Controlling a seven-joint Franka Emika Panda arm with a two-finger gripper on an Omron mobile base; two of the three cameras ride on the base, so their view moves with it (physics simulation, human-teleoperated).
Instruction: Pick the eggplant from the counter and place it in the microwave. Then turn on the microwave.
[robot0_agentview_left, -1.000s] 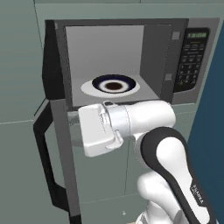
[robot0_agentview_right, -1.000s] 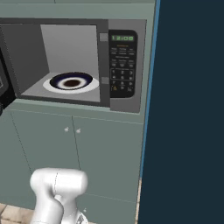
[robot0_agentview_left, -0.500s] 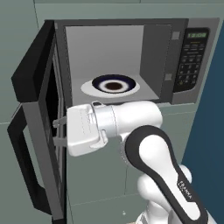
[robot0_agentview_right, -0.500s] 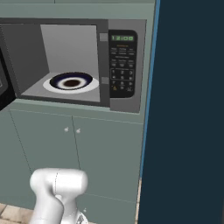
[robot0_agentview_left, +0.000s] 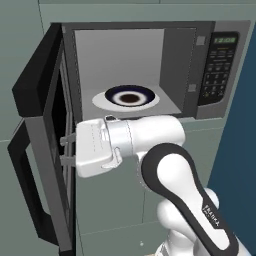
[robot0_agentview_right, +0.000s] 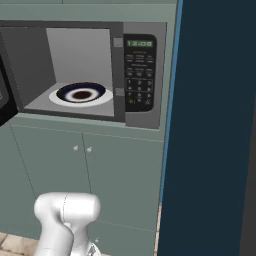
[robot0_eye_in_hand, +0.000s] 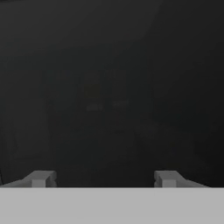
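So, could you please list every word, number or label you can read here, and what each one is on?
"12:00": green display of the microwave.
"FRANKA", roughly; small and blurred: the arm.
Keypad button labels: too small to read.

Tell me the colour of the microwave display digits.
Green digits on the microwave display, clearest in the right base view.
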